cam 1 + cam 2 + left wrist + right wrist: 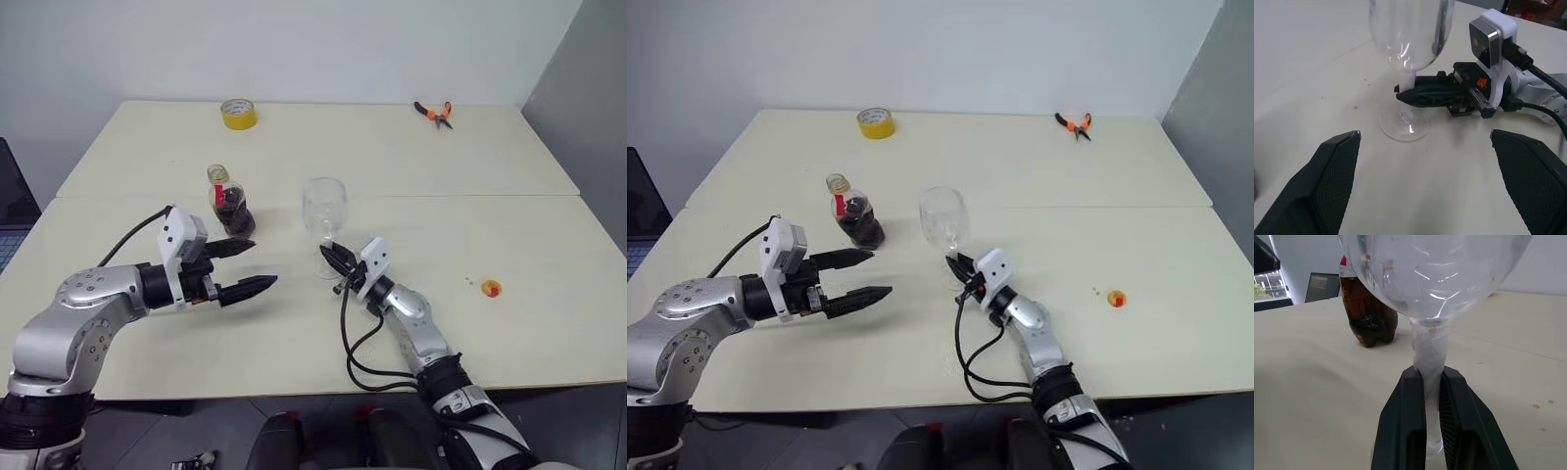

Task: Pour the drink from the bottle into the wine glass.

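Note:
The wine glass [324, 208] stands upright and empty near the middle of the table. My right gripper [334, 258] is shut on its stem [1427, 352] just above the round foot [1404, 131]. Left of the glass stands the bottle [231, 203], upright, with the dark drink [862, 223] in its lower body and a red label at the neck. My left gripper [263, 262] hovers open in front of the bottle, a little nearer me, fingers pointing toward the glass with nothing between them. In the right wrist view the bottle [1369, 318] shows behind the glass.
A yellow tape roll [238, 114] lies at the far edge of the table, orange-handled pliers [433, 114] at the far right. A small yellow and red thing [491, 288] lies on the table right of the glass. A seam [470, 196] runs across the tabletop.

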